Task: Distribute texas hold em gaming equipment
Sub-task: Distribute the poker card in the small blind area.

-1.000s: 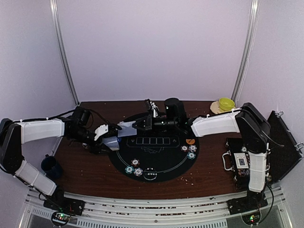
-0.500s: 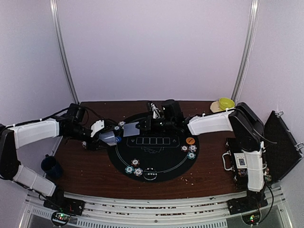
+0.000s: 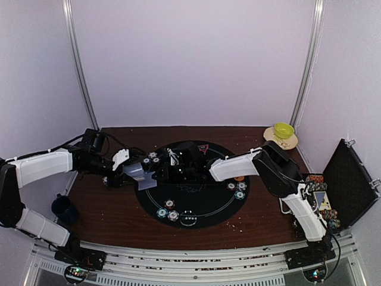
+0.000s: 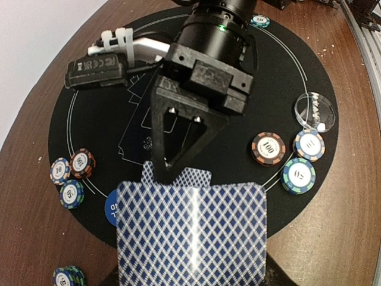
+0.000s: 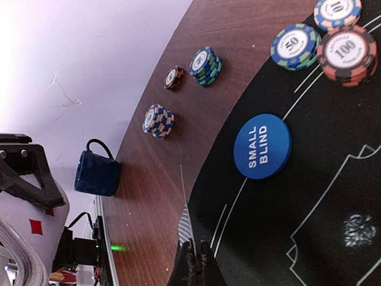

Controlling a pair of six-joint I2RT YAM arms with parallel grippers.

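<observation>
My left gripper [image 3: 140, 174] is shut on a deck of blue diamond-backed cards [image 4: 190, 232], held over the left rim of the round black mat [image 3: 205, 210]; the deck hides most of its fingers in the left wrist view. My right gripper [image 4: 168, 173] reaches across the mat to the deck's far edge, shut on a single card [image 5: 186, 229] that the right wrist view shows edge-on. A blue "small blind" button [image 5: 262, 146] lies just inside the mat's edge. Poker chips [image 4: 268, 148] sit in small groups on the mat, with short stacks [image 5: 158, 119] on the wood. An orange button [image 3: 239, 177] and a red triangle marker [image 3: 203, 149] lie on the mat.
A dark blue mug [image 3: 62, 208] stands near the left front edge. A yellow-green bowl [image 3: 284, 130] sits at the back right corner. An open black case [image 3: 348, 182] with more chips lies at the right edge. A clear round disc [image 4: 314, 111] rests on the mat.
My right arm has swung down and leftward across the mat, bringing its gripper to the deck. The left arm has drawn back slightly to the left with the deck.
</observation>
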